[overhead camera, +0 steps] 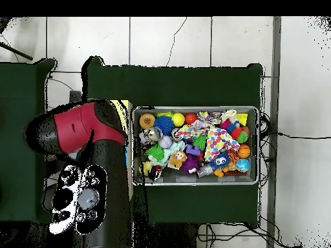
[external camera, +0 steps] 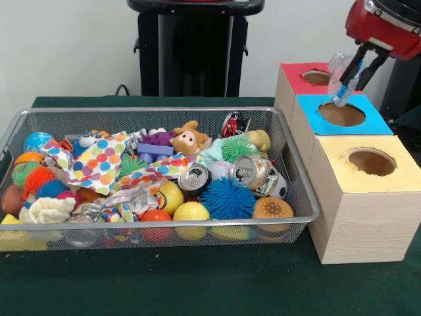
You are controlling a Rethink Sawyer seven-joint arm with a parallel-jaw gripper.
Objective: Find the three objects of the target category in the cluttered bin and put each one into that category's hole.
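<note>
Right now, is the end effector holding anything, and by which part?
Yes: the end effector grips a clear crumpled plastic bottle around its middle, above the blue box's hole.

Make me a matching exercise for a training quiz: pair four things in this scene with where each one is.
Things:
1. clear bottle
2. blue spiky ball
3. monkey toy
4. yellow box

Places:
A. back of the bin
B. nearest the camera in the row of boxes
C. in the gripper, over the blue box's hole
D. front of the bin

Pairs: 1-C, 2-D, 3-A, 4-B
</note>
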